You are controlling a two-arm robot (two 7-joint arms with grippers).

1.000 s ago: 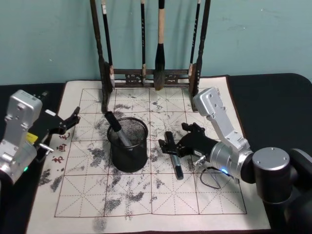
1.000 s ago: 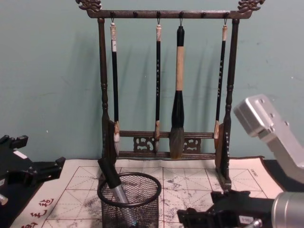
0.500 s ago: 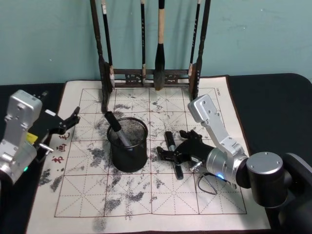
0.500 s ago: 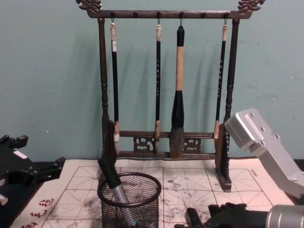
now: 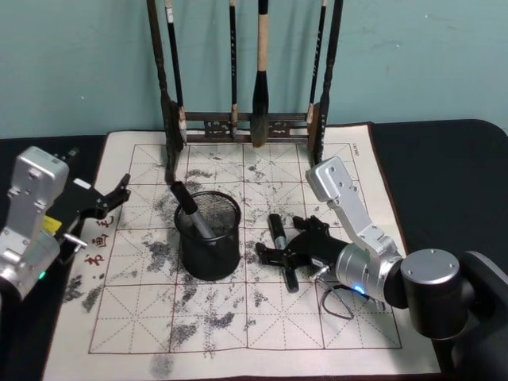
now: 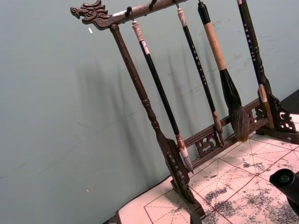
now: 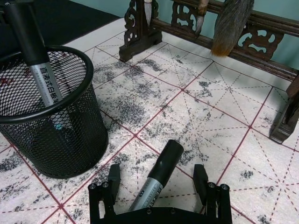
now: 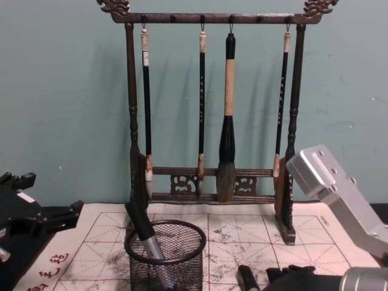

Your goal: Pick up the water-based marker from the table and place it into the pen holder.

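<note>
Because the water-based marker (image 5: 277, 230) is a light, stiff, smooth stick that could roll, I judge mid-barrel the best hold. It lies flat on the worktop (image 5: 317, 317) at the head view's centre, just right of the pen holder (image 5: 208, 234), between the spread, not yet pinching fingers of the right end effector (image 7: 156, 173). Two markers in all, the second marker (image 5: 190, 210) leaning inside the one holder; four brushes (image 8: 229, 91) hang on one rack (image 8: 130, 121); the left end effector (image 5: 119, 198) sits spread at the frame's left.

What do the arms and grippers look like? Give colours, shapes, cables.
Both arms have boxy silver-grey links. The left gripper and right gripper are black. The right arm adds a round silver joint, a blue light and a black cable loop; the left arm, a yellow label.
</note>
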